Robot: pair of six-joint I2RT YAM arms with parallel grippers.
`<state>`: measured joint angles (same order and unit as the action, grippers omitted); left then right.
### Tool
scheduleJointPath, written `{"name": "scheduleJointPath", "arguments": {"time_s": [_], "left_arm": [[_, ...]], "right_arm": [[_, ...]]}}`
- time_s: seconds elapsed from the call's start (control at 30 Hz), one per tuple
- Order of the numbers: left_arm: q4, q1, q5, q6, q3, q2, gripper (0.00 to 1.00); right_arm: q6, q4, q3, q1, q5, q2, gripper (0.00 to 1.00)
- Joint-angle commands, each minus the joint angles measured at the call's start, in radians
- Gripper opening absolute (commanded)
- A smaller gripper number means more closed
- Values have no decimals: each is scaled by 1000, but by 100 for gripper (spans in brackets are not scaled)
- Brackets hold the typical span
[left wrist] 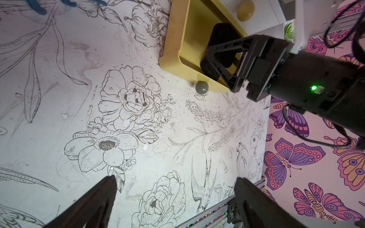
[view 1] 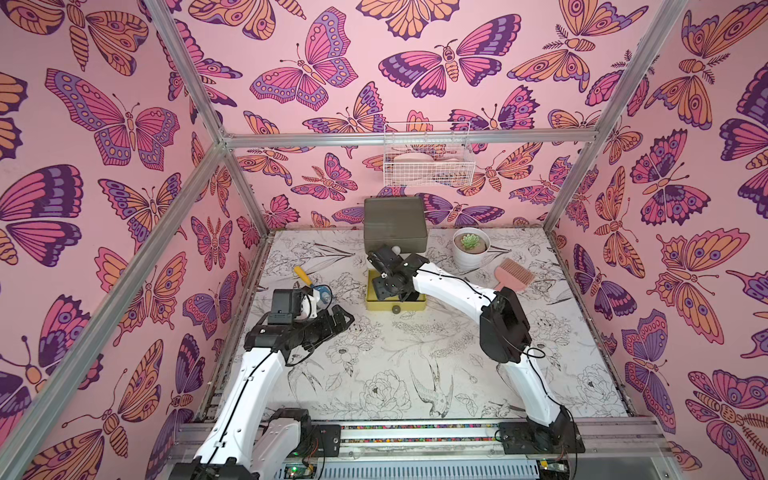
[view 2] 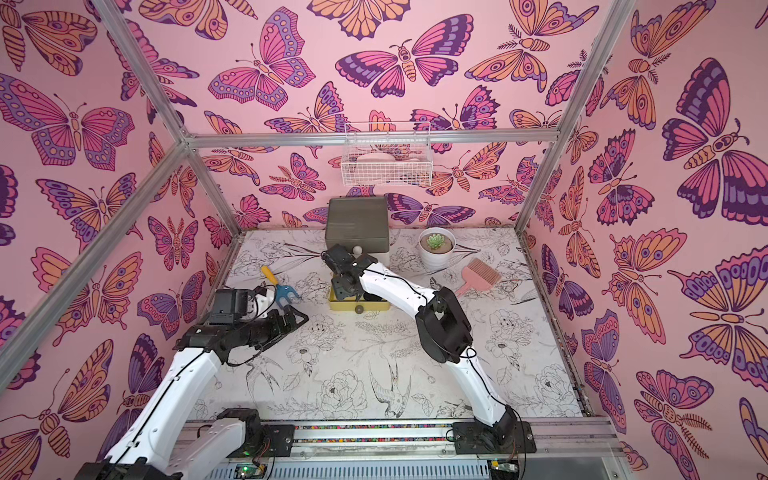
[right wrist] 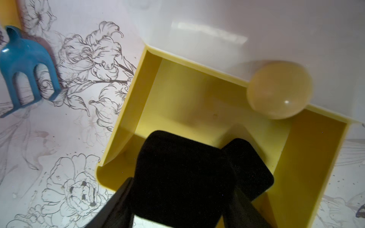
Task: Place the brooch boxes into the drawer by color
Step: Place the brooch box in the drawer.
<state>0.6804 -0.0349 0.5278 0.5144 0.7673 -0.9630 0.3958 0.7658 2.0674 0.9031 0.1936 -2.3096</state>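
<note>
Quick count: two black boxes [right wrist: 177, 177], one drawer chest [view 1: 395, 224], one potted plant [view 1: 471, 249], one comb [view 1: 513, 274], one rake [view 2: 276, 282], one basket [view 1: 428, 166].

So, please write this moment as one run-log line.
right gripper: shut on black box, over open yellow drawer | other black box: inside drawer | left gripper: open, empty

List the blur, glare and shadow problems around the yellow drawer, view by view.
Right wrist: yellow knob soft and blurred, glare streak on the white tier, black brooch box a featureless dark mass. Left wrist: gripper fingertips soft, tablecloth sharp. Top views: evenly lit.
</note>
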Motion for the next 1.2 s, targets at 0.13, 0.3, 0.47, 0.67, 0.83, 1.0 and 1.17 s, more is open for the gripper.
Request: {"name": "scheduleJointPath", "arguments": {"time_s": [0.13,0.3,0.47,0.67,0.83,1.0,1.17], "left_arm": [[12,-13,1,9,-23,4,100],[12,-19,-1,9,-26,3,100],[12,-28,-8,10,-28,4,100],[11,-36,-12,9,-21,-6,100],[11,-38,-17,12,-18,-5,100],[10,-43,-18,13,-7,-16,100],[11,-49,-31,15,-1,-6,100]], "right_arm": [[2,-24,5,-4,32,-41,62],[7,-29,6,-6,32,-61,69],[14,-23,7,-6,25,-61,77],[10,-26,11,-7,31,-45,81],[5,-18,-1,-1,17,4,81],[-12,-10,-58,40,57,82,82],[6,-125,-280,82,84,232,80]]}}
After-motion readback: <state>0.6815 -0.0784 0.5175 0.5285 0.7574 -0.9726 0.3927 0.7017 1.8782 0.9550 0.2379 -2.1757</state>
